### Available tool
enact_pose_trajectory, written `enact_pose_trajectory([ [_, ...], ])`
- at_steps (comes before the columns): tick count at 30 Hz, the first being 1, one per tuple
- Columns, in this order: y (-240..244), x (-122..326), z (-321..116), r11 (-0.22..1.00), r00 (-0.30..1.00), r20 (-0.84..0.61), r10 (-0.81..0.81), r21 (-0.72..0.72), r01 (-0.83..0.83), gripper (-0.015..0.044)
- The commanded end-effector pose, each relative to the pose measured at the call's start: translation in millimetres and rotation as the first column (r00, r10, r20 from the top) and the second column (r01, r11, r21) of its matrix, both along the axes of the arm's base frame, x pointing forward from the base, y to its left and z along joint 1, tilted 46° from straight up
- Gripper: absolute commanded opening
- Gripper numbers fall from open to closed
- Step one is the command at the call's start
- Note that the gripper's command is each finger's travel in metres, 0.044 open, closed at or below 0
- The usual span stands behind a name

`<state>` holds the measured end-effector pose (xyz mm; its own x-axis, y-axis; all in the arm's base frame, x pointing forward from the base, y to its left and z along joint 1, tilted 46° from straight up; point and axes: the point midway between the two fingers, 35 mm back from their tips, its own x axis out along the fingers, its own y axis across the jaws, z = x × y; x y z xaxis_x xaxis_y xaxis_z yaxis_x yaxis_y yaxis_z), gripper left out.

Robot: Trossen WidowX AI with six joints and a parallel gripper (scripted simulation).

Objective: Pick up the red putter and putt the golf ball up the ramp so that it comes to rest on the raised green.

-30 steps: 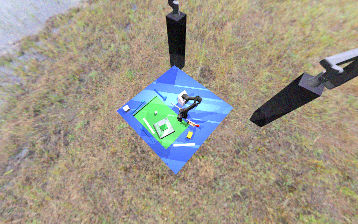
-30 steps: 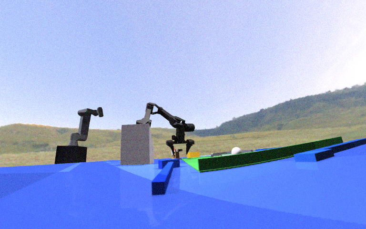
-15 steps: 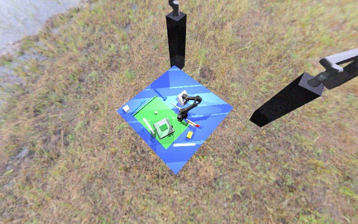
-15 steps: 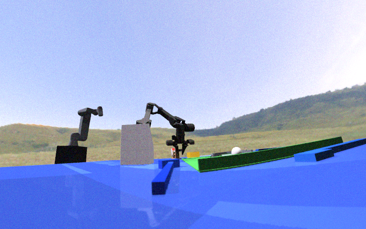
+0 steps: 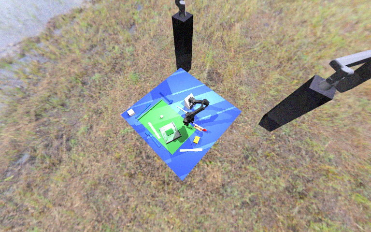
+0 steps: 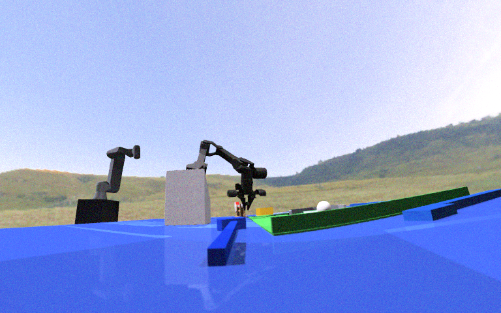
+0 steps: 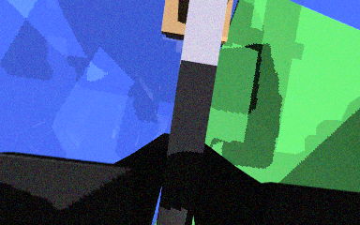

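The blue counter (image 5: 188,161) sits on grass and carries a flat green mat (image 5: 153,117), with blue bars (image 5: 165,97) lying around its edges. Also resting directly on the counter are a grey pedestal (image 5: 188,101), a small white block (image 5: 130,112), a yellow block (image 5: 196,139), a white strip (image 5: 191,150), and the red putter (image 5: 199,127) beside the mat.
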<state>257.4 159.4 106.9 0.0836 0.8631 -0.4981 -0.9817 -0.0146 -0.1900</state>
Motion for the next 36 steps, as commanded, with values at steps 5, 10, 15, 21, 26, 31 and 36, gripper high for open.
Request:
enact_pose_trajectory([
  [5,-25,2,22,1.000,1.000,0.012,0.000,-0.005,0.000,0.0000],
  [10,-40,-2,37,1.000,1.000,0.010,0.000,-0.005,0.000,0.0000],
  [15,-54,-7,53,1.000,1.000,0.010,-0.001,0.002,0.001,0.0000],
  [21,-63,-12,66,1.000,1.000,0.010,-0.004,0.011,0.003,0.0000],
  [26,-73,-3,48,0.997,0.994,-0.078,-0.071,-0.021,0.069,0.0000],
  [31,-100,11,27,0.978,0.952,-0.226,-0.206,-0.065,0.197,0.0000],
  [36,-129,17,3,0.942,0.876,-0.348,-0.335,-0.137,0.306,0.0000],
])
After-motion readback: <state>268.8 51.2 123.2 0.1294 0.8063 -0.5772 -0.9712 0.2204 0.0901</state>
